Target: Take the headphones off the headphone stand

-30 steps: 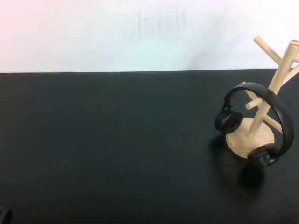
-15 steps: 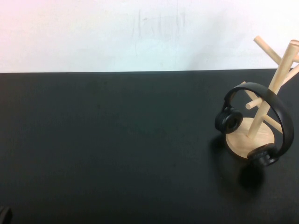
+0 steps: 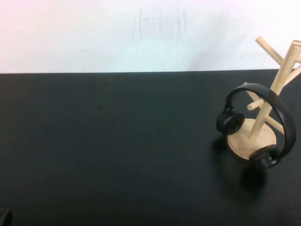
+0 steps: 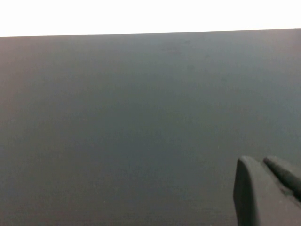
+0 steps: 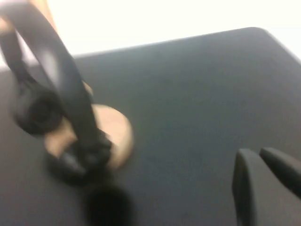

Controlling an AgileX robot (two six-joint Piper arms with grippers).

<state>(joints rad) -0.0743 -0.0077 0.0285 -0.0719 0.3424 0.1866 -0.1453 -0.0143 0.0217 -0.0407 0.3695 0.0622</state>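
Hanging on the headphone stand (image 3: 263, 117), the headphones (image 3: 256, 123) sat untouched; we saw left hand (image 4: 268, 190) and right hand (image 5: 265, 186) low over the counter (image 3: 117, 150), both closed, empty.

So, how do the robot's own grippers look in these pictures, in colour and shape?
Little of them shows. The left gripper appears in its wrist view as dark grey, matte fingers with rounded tips, over the black table. The right gripper looks the same in its wrist view: dark grey, smooth, rounded. No cables, markings or arm links are visible. In the high view only a small black part shows at the left corner.
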